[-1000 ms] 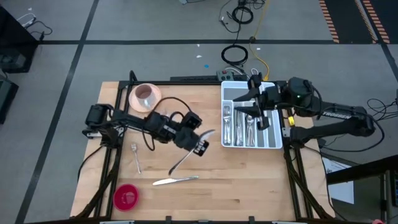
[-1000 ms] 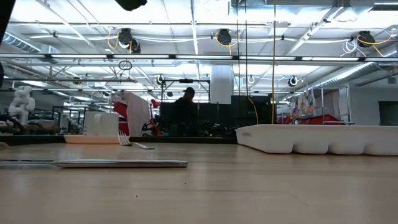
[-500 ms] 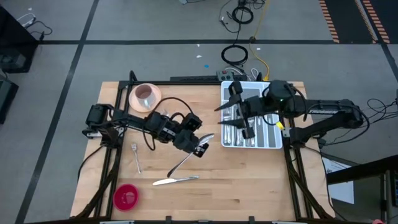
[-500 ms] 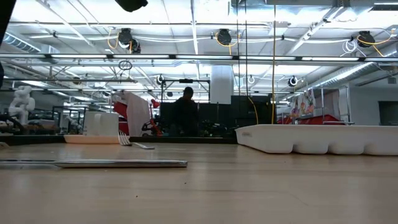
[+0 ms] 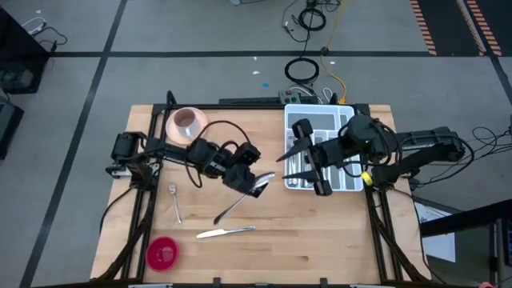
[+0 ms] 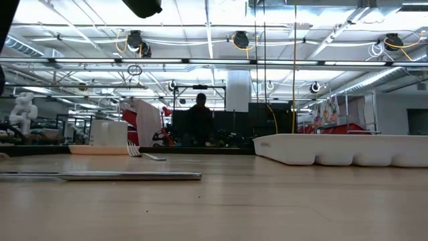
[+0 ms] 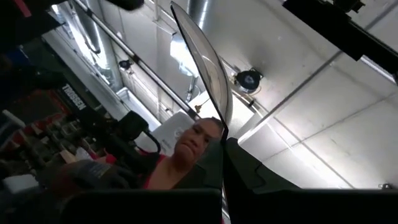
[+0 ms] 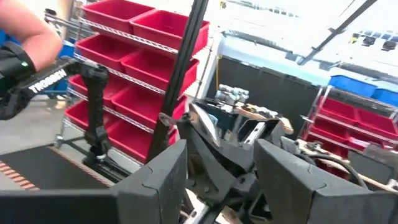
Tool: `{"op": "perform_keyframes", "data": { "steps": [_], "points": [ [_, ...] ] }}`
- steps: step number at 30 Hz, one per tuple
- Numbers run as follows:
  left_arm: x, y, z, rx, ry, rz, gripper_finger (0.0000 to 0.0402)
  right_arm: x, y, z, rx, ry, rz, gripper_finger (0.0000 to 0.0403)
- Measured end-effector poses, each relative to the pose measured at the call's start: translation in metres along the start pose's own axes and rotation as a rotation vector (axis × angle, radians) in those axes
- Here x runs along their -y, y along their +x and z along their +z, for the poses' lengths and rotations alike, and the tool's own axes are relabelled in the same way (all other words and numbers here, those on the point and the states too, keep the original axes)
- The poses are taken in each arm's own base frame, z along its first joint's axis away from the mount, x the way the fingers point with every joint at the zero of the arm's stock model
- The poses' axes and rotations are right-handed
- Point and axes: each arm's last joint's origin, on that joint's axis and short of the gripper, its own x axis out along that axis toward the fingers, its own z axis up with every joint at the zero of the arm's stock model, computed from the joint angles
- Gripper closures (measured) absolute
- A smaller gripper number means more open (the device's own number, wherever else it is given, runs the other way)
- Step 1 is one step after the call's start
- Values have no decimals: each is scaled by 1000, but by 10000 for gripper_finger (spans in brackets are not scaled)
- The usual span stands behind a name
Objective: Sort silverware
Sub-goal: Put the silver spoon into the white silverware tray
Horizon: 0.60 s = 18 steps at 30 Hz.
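My left gripper (image 5: 254, 186) hangs over the middle of the table, shut on a silver spoon (image 5: 234, 207). The spoon's bowl (image 7: 208, 68) stands up past the fingers and its handle slants down toward the near left. My right gripper (image 5: 298, 166) is open at the left rim of the white tray (image 5: 350, 182) and faces the spoon; in its wrist view the bowl (image 8: 205, 127) shows ahead between its fingers, apart from them. On the table lie a fork (image 5: 174, 202) and a knife (image 5: 226, 232). More silverware (image 5: 292, 164) lies in the tray. My left gripper pinches the spoon between its two fingers at the neck (image 7: 222, 134), just below the bowl. The fingers slant upward toward the table's right. The spoon is lifted clear of the table, tilted, bowl end up and handle (image 5: 224, 216) hanging out toward the near left.
A pink cup on its saucer (image 5: 186, 122) stands at the far left. A round red dish (image 5: 162, 253) sits at the near left corner. Bare wood lies near the front edge between the knife and the tray. A person (image 6: 200, 120) stands in the room behind.
My right gripper has left its place above the tray and swung toward the table's left and near edge, toward the spoon, rolling as it went; its fingers stand wider apart now. The spoon stays lifted in my left gripper.
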Motion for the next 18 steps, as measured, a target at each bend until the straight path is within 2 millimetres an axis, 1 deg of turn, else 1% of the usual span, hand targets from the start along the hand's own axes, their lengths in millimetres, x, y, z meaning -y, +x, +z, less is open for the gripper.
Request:
{"op": "perform_keyframes", "data": {
  "steps": [5, 10, 14, 18],
  "points": [
    [2, -14, 13, -12, -1, 35, 402, 0, 0, 0, -4, -10, -9, 225],
    [3, -23, 21, -54, 20, 66, 402, 2, 0, -4, -37, -29, -11, 225],
    [4, -27, 25, -59, 29, 78, 402, 6, -2, -12, -107, -47, -30, 225],
    [4, -28, 25, -62, 31, 80, 402, 10, -1, -16, -121, -82, -41, 225]
  ]
}}
